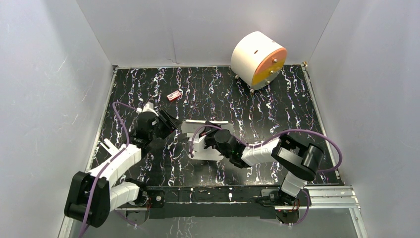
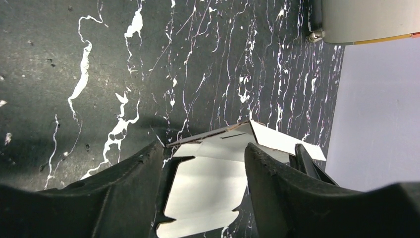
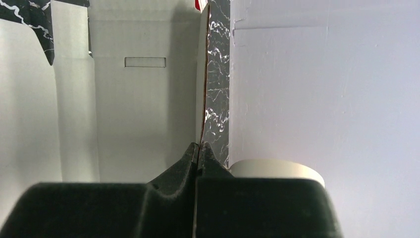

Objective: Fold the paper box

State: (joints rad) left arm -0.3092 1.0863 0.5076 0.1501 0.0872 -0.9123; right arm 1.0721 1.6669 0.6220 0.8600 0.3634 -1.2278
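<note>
The paper box (image 1: 194,131) lay near the middle of the black marbled surface (image 1: 277,109). It was partly formed, with a wide white panel flat on the surface and at least one side wall raised. The right end effector (image 1: 210,140) was clamped on that raised wall. In its wrist view (image 3: 198,148) the two fingers met on the thin cardboard edge, which ran straight up from the pinch. The box's inner face and a narrow slot (image 3: 145,62) showed to one side. That hold most likely kept the wall upright and stopped the box sliding while the other arm worked.

The left end effector (image 1: 171,123) sat just beside the box's left edge with its fingers apart. Its wrist view (image 2: 203,145) framed the open cardboard (image 2: 208,193) in the gap, with a folded flap (image 2: 277,141) tilted up beyond. Whether either finger touched the cardboard could not be told. It seemed placed to take or push a left-hand flap.

Bare surface lay left of the box, giving that arm room to swing. The small red item (image 1: 174,95) lay beyond the box, apart from both arms. The white cylinder with an orange face (image 1: 257,59) stood well apart at the far right. The right wrist lay across the box's right side, so folding from there looked cramped. The pinched edge could also crease.
</note>
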